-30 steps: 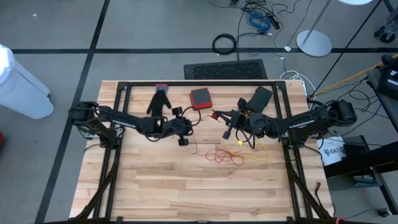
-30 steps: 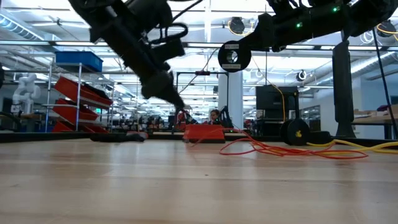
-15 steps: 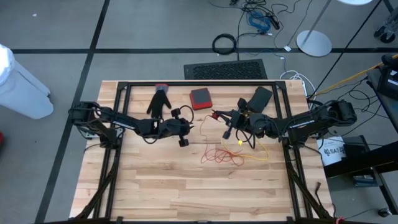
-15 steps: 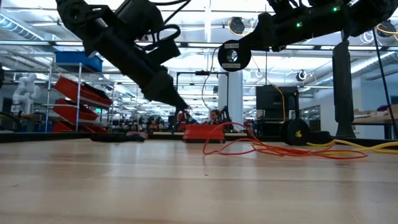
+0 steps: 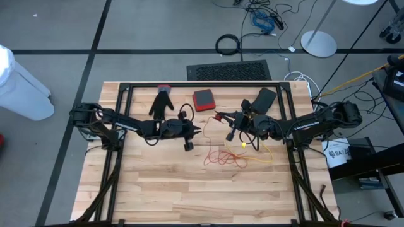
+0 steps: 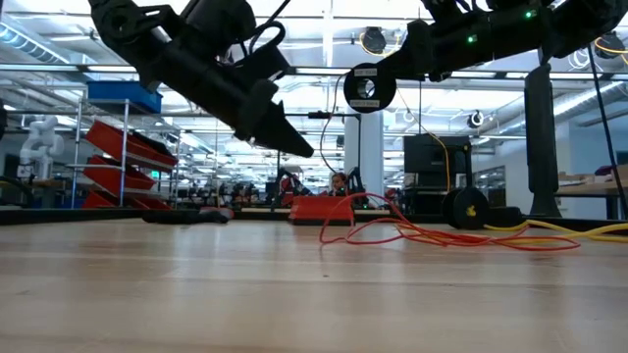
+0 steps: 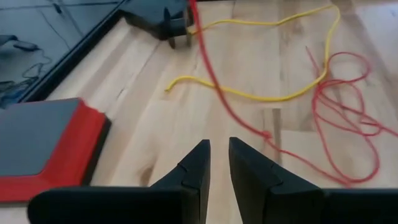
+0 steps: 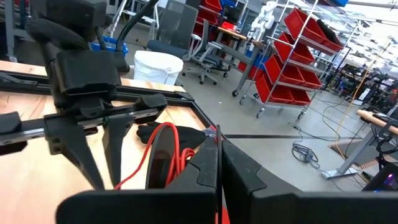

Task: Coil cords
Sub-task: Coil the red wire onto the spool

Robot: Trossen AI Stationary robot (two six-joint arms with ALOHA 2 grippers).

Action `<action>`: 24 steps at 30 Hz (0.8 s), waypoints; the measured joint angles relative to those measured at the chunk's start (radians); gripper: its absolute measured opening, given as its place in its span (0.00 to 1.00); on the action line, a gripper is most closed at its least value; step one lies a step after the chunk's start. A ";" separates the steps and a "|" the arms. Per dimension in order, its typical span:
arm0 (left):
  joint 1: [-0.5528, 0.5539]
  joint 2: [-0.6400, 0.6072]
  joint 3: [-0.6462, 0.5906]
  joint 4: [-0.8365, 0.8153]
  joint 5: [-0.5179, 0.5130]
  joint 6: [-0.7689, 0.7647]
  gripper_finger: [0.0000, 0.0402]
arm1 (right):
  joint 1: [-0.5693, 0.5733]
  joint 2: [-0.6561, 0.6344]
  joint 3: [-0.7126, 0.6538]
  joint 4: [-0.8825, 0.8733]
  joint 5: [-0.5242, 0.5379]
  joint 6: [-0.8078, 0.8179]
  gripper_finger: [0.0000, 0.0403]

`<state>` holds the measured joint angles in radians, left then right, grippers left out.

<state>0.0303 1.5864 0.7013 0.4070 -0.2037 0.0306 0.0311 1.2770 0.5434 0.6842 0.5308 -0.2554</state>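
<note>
A thin red cord lies in loose loops (image 5: 221,157) on the wooden table between my arms, beside a yellow cord (image 5: 264,155). My right gripper (image 5: 219,117) is shut on the red cord above the table's middle. My left gripper (image 5: 199,130) hovers just left of it, pointing toward it, its fingers a narrow gap apart (image 7: 219,152) with nothing between them. In the left wrist view the red cord (image 7: 214,74) runs slanting ahead of the fingers and the yellow cord (image 7: 267,94) curves past it. No short black cord can be made out. My right gripper pinches the red cord (image 8: 214,133) between its two shut fingers, which lie about level and come from the table's right. A bend of the cord (image 8: 163,149) arches out beside the fingers. From there the cord hangs slack down to its loops on the table.
A black glove (image 5: 161,101), a red-edged grey pad (image 5: 203,99) and a black block (image 5: 265,98) lie along the table's far side. The near half of the table (image 5: 189,195) is bare wood. A black frame rims the table.
My left gripper has tipped up from a steep downward slant toward level and rolled a little; its fingertips have risen and shifted toward my right gripper. The red cord's loose strand near it now stands in a higher arc. My right gripper has kept still.
</note>
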 joint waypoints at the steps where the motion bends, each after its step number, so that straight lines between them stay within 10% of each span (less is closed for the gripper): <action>1: 0.000 0.000 0.000 0.003 0.007 -0.003 0.16 | 0.000 0.000 0.000 0.000 0.000 0.000 0.00; 24: -0.005 0.107 0.000 0.169 0.065 -0.102 0.30 | 0.000 0.000 0.001 0.007 -0.001 0.000 0.00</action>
<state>0.0257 1.6932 0.7017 0.5760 -0.1383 -0.0717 0.0311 1.2770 0.5442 0.6910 0.5297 -0.2554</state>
